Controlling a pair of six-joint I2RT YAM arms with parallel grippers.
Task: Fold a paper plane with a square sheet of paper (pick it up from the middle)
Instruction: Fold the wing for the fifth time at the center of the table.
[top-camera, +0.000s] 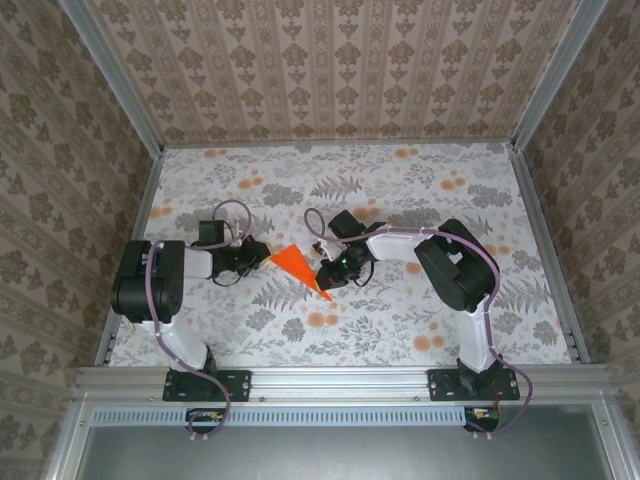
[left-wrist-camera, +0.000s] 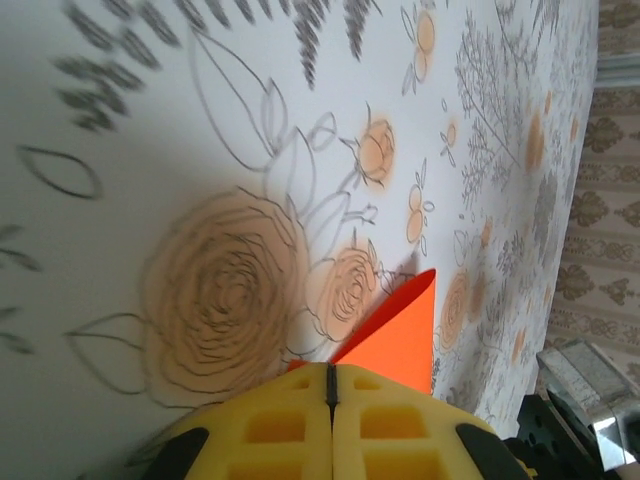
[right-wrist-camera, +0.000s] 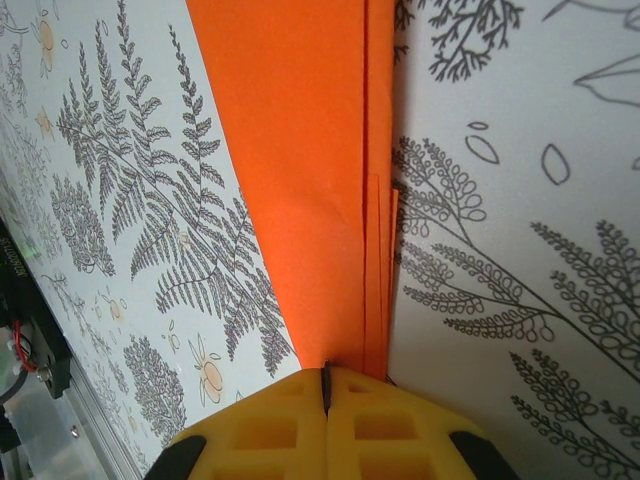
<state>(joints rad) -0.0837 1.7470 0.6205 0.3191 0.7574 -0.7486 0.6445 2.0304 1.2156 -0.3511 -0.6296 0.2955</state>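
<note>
The paper plane (top-camera: 293, 265) is seen from above as a flat, bright orange wedge of thin, matte paper. It lies just toward 9 o'clock from the middle of the table (top-camera: 430, 300), and its sharp tip is aimed at 5 o'clock. In the right wrist view several stacked layers with crisp, straight edges are shown along one long crease, and the broad face beside them is smooth apart from a faint wrinkle.

The left gripper (left-wrist-camera: 332, 388) is pressed together on a corner of the paper plane. Its pads (left-wrist-camera: 280, 425) are of yellow, foam-like material moulded with square recesses, and the orange paper comes out at their seam toward 1 o'clock. From above, this grip is placed at the wedge's 9 o'clock corner.

The right gripper (right-wrist-camera: 326, 385) is likewise clamped on the paper plane with the same yellow recessed pads, and the folded edge runs straight into the line where they meet. From above, it is placed on the wedge's edge at 4 o'clock, near the tip.

The table is covered with a pale printed surface of grey ferns, outlined roses and small pale-orange blooms. The enclosure walls (top-camera: 330, 70) are papered in beige damask stripes and framed by bare metal rails (top-camera: 340, 378). The arms are black and white, with mauve cables (top-camera: 232, 208) looped over them.

Light marks on a dark strip (right-wrist-camera: 10, 262) at the 9 o'clock edge of the right wrist view are too small to be read.
</note>
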